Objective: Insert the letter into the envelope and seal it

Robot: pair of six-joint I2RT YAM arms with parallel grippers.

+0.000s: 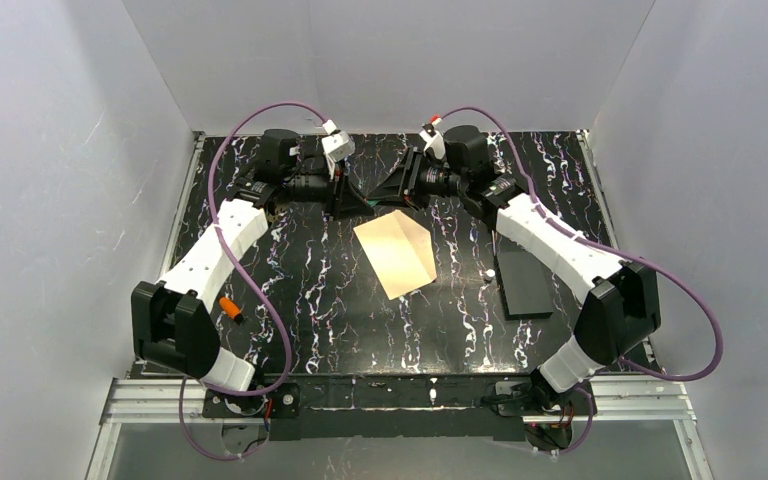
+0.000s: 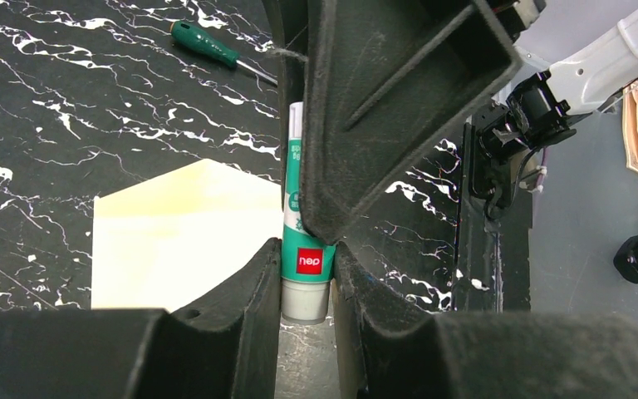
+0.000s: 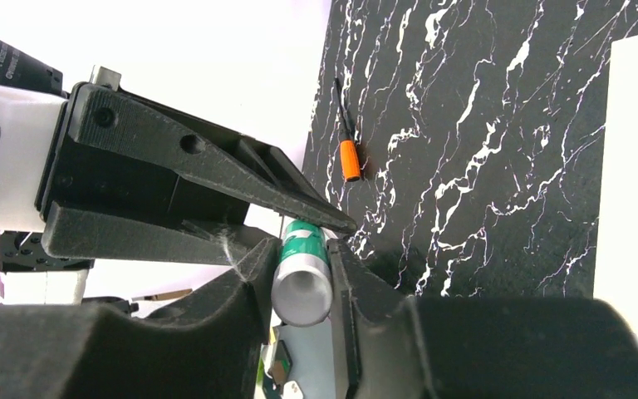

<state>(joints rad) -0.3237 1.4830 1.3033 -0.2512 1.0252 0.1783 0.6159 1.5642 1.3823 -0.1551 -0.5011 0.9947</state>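
Observation:
The pale cream envelope [image 1: 395,253] lies flat in the middle of the table, and its pointed edge shows in the left wrist view [image 2: 174,241]. The letter does not show as a separate sheet. Both arms meet beyond the envelope at the far middle of the table. A green glue stick [image 2: 308,287] with a red label is held between them. My left gripper [image 2: 307,249] is shut on its lower body. My right gripper [image 3: 303,245] is closing around the white end of the glue stick [image 3: 301,287]. From above, the left gripper [image 1: 345,190] and right gripper [image 1: 400,185] face each other.
A green-handled screwdriver [image 2: 216,48] lies on the table beyond the envelope. An orange-handled screwdriver [image 1: 228,308] lies by the left arm. A flat black block [image 1: 523,285] sits at the right. White walls close in the table on three sides.

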